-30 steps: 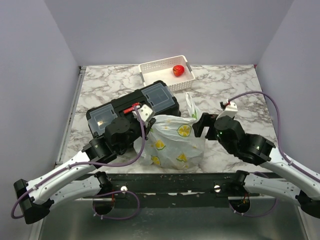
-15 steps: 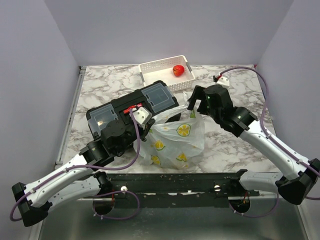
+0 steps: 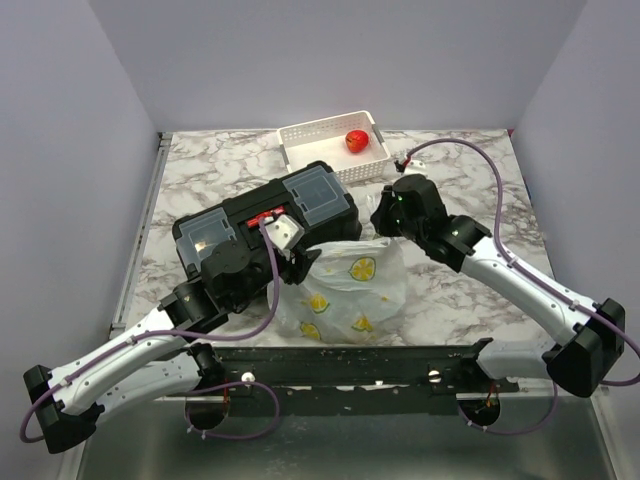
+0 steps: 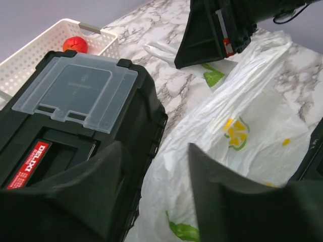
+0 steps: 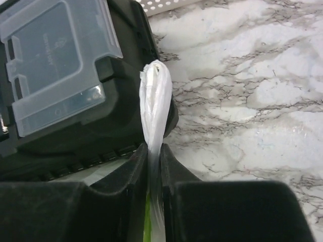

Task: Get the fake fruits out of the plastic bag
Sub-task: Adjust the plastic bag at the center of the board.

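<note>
Plastic bag [image 5: 155, 101] between right jaws

We list:
- Left arm [image 3: 130, 355]: enters at the lower left of the top view and reaches up and right toward centre.
- Left gripper [image 4: 156, 151]: fingers spread apart, nothing pinched between them.
- Right arm [image 3: 520, 285]: enters at the lower right and stretches up-left to centre.
- Right gripper [image 5: 154, 151]: fingers nearly together, clamping a thin twisted strip of the plastic bag [image 5: 155, 96].

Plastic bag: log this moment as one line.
right gripper: shut on handle of thin white lemon-printed plastic bag | left gripper: open beside bag | red fake fruit: in white perforated basket
</note>
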